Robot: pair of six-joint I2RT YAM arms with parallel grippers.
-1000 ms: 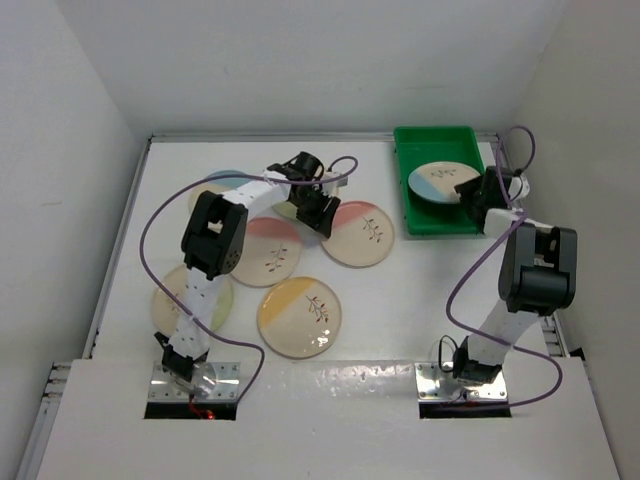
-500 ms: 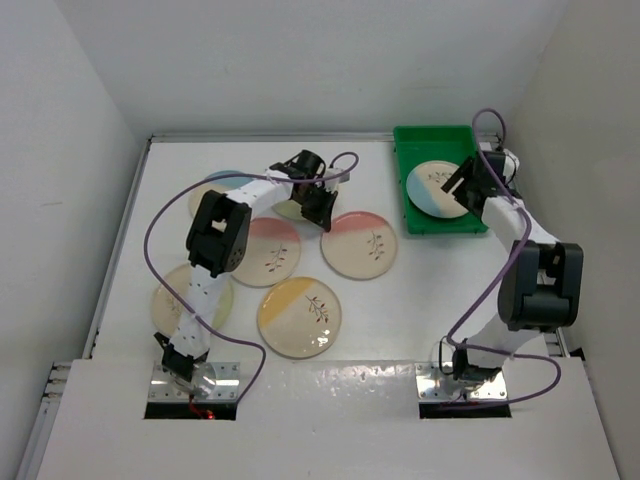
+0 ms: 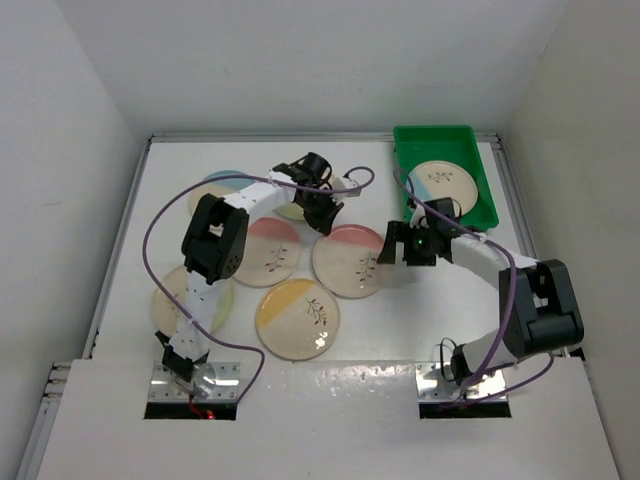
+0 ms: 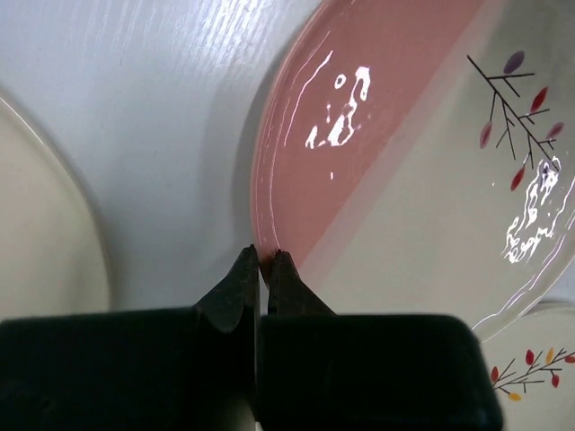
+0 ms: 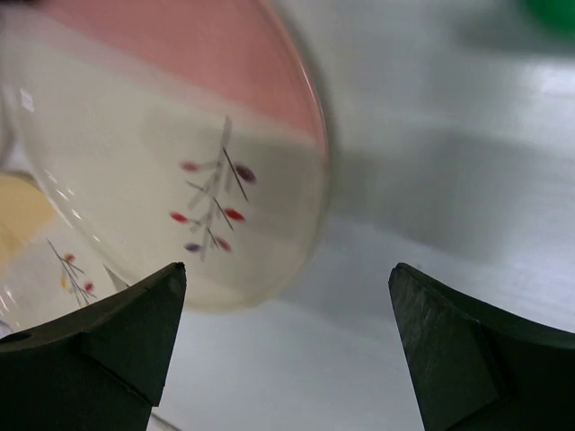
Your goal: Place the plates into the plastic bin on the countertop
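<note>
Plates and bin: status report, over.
Left end effector shut on pink plate rim. Right end effector open beside that plate. One blue plate in green bin. Nothing blocks the bin.

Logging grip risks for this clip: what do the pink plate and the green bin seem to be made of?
The pink plate looks like glazed ceramic with a glossy finish: sharp white glints sit on its surface. The green bin is probably moulded plastic, smooth, with a uniform bright colour and a thin raised rim.

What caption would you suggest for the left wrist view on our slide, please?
Left gripper pinches the pink edge of a leaf-sprig plate, white countertop beside it.
</note>
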